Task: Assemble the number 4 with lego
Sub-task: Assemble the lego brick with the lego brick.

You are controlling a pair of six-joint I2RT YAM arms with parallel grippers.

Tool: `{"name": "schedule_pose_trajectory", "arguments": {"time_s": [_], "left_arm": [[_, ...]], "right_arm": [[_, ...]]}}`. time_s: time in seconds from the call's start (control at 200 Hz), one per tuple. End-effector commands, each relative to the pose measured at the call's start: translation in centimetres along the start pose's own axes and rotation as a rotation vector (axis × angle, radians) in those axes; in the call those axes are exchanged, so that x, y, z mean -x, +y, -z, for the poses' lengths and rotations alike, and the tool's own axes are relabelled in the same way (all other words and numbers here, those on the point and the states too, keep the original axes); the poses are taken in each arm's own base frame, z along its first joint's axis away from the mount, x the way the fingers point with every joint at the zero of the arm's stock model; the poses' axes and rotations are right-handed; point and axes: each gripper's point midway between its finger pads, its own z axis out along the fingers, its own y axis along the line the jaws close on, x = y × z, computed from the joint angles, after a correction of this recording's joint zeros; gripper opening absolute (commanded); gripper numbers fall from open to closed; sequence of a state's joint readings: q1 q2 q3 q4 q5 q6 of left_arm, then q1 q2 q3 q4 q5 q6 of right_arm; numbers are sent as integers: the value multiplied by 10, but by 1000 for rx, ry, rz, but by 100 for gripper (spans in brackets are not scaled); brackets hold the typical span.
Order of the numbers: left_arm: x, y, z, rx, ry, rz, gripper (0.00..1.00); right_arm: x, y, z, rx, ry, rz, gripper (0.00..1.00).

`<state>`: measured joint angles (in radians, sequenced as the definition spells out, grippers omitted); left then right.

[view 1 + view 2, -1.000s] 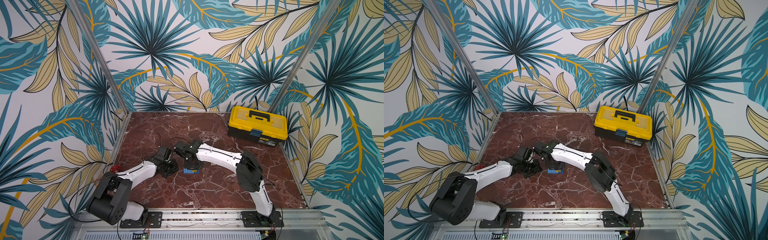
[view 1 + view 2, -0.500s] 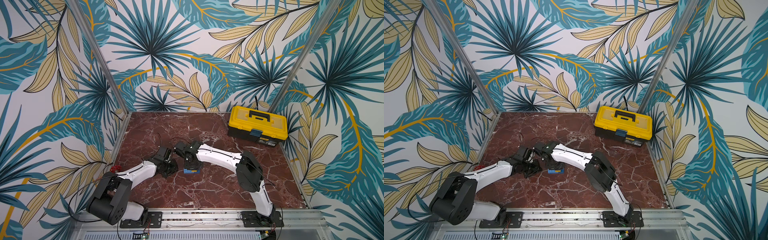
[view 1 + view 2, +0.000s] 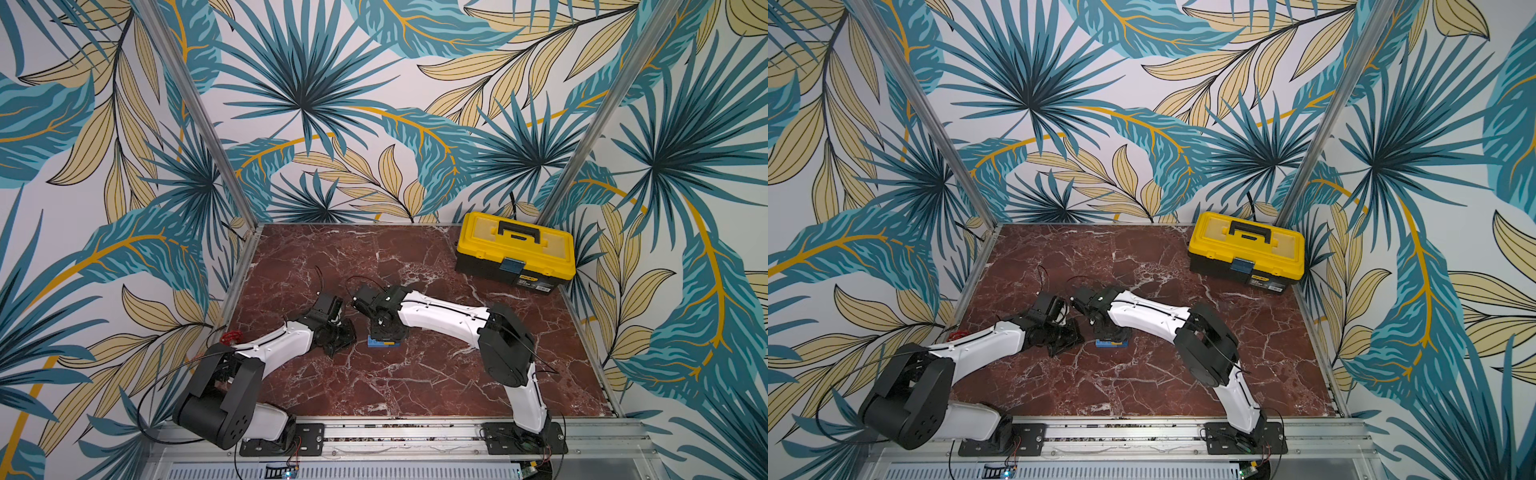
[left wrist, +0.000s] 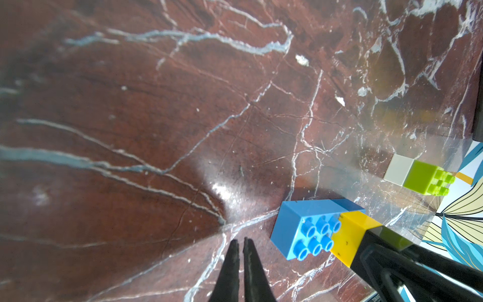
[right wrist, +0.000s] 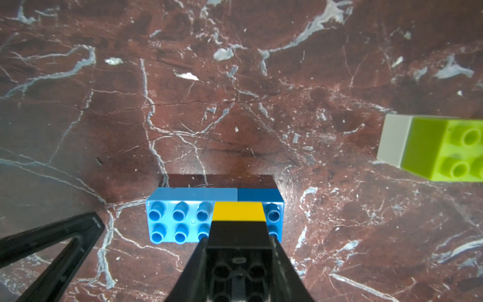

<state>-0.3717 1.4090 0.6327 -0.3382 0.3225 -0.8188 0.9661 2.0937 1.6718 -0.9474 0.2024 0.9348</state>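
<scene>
**Post on the blue bar, stem standing off to one side**

In the right wrist view, the right gripper [image 5: 239, 239] pinches a black brick [image 5: 239, 230]. It is stacked on a yellow brick [image 5: 238, 211] that sits on the blue bar [image 5: 180, 221] at lower centre, near the bar's right end. The bar lies flat on the bench [image 5: 235, 104], with its long axis running left to right across the frame.

The green-and-white pair [image 5: 431, 149] stands upright at the right edge, well apart from the bar.

The left gripper [image 4: 241, 243] is pressed together and empty at the bottom centre of the left wrist view, just beside the bar's free end. The bar lies between it and the pair, so the right arm looks nearer to the pair.
</scene>
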Motion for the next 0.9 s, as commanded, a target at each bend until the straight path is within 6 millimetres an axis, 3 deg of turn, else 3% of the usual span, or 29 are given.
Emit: {"name": "schedule_pose_trajectory", "arguments": {"time_s": [0.0, 0.275, 0.421, 0.491, 0.601, 0.781, 0.891], "left_arm": [[2, -2, 1, -1, 5, -6, 9], [1, -2, 0, -8, 13, -1, 9], [0, -3, 1, -11, 13, -4, 9], [-1, -3, 0, -16, 18, 0, 9], [-3, -3, -3, -24, 26, 9, 8], [-3, -4, -3, -26, 29, 15, 8], [-4, -7, -3, -40, 33, 21, 8]], "right_arm": [[-57, -41, -61, -195, 194, 38, 19], [-91, -47, -106, -284, 405, 58, 16], [-90, -48, -108, -273, 415, 47, 16], [-83, -46, -100, -255, 379, 47, 17], [-59, -36, -72, -191, 283, 48, 21], [-2, -13, 7, -54, 69, 57, 51], [12, -8, 37, -4, 13, 58, 61]]}}
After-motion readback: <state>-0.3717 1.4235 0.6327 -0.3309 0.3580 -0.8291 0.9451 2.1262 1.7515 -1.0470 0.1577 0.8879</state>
